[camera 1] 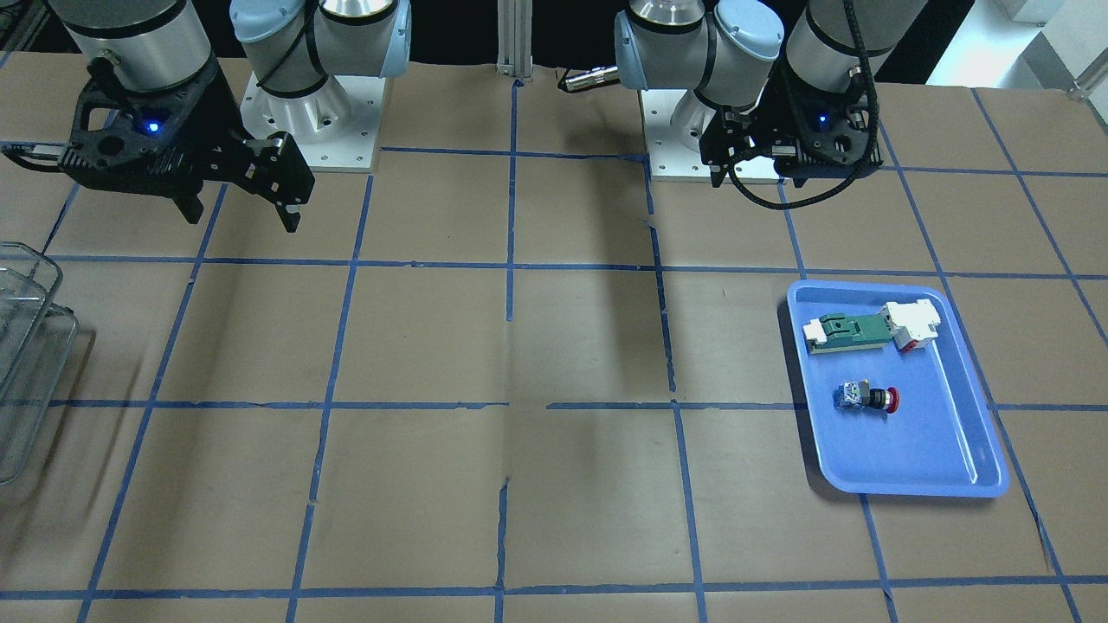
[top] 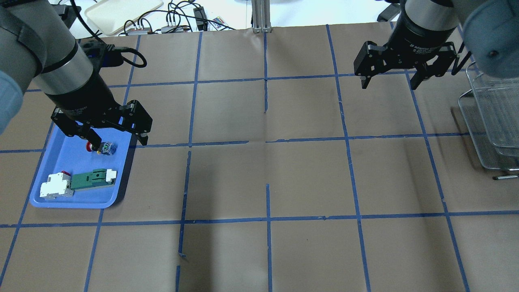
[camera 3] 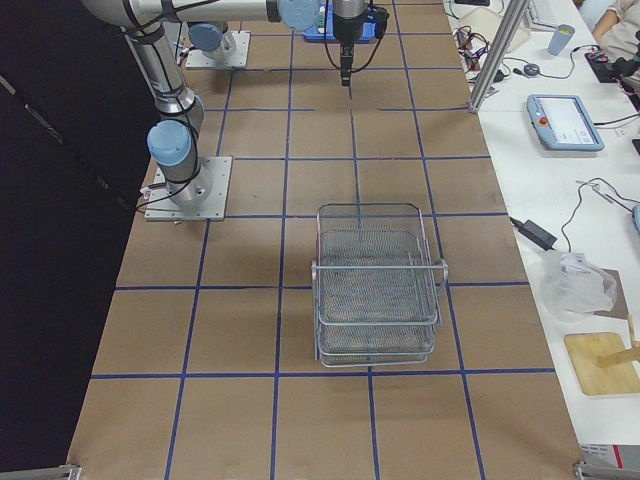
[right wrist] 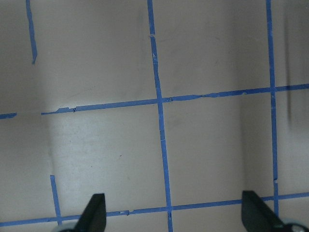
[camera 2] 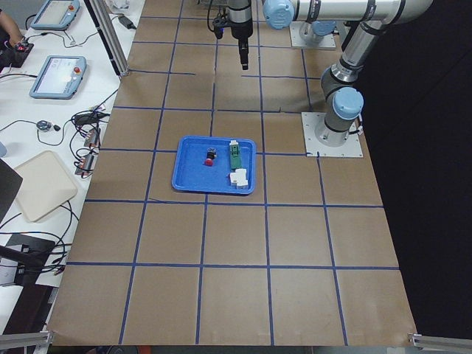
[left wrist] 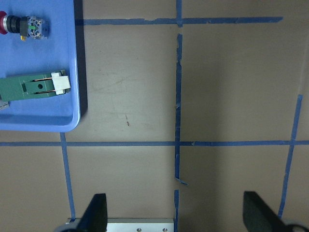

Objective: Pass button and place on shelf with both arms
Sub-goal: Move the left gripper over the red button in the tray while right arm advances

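Note:
The button [camera 1: 868, 398], with its red cap, black collar and blue-and-silver block, lies on its side in the blue tray [camera 1: 917, 484]. It also shows in the overhead view [top: 103, 147] and at the top left of the left wrist view [left wrist: 24, 25]. My left gripper [top: 119, 142] is open and empty, held high over the table beside the tray; the left wrist view [left wrist: 176, 212] shows bare table between its fingers. My right gripper [top: 389, 83] is open and empty, high over the table, beside the wire-mesh shelf [top: 492, 117].
A green-and-white flat part [camera 1: 853, 331] and a white block with a red tab [camera 1: 913, 324] lie in the tray, next to the button. The shelf [camera 3: 375, 290] stands at the table's right end. Blue tape lines grid the brown table.

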Robot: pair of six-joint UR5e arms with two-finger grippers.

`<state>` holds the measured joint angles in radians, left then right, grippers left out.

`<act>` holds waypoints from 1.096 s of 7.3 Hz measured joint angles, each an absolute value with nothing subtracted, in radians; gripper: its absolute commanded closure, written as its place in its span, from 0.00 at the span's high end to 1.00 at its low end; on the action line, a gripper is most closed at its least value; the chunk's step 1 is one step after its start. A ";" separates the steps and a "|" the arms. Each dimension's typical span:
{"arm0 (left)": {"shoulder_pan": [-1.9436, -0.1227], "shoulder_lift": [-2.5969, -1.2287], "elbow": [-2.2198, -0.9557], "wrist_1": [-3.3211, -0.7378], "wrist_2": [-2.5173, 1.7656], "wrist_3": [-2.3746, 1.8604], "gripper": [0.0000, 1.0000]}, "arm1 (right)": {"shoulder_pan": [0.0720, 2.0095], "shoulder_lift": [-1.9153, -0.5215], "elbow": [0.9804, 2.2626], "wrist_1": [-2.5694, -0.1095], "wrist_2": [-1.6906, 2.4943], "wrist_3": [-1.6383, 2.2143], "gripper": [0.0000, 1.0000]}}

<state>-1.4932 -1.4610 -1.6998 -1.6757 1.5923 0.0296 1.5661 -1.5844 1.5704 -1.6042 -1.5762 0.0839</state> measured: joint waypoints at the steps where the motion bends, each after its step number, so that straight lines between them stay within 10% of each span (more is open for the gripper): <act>1: -1.442 -1.478 -1.701 -1.641 1.592 0.012 1.00 | 1.566 -1.587 1.574 -1.608 -1.575 0.087 1.00; 8: -0.935 -1.667 -1.713 -1.462 1.435 -0.306 1.00 | 1.569 -1.592 1.577 -1.606 -1.537 -0.016 0.99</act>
<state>-0.9352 -1.6668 -1.7129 -1.4622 1.4347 -0.3057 1.5686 -1.5916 1.5769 -1.6059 -1.5373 -0.0162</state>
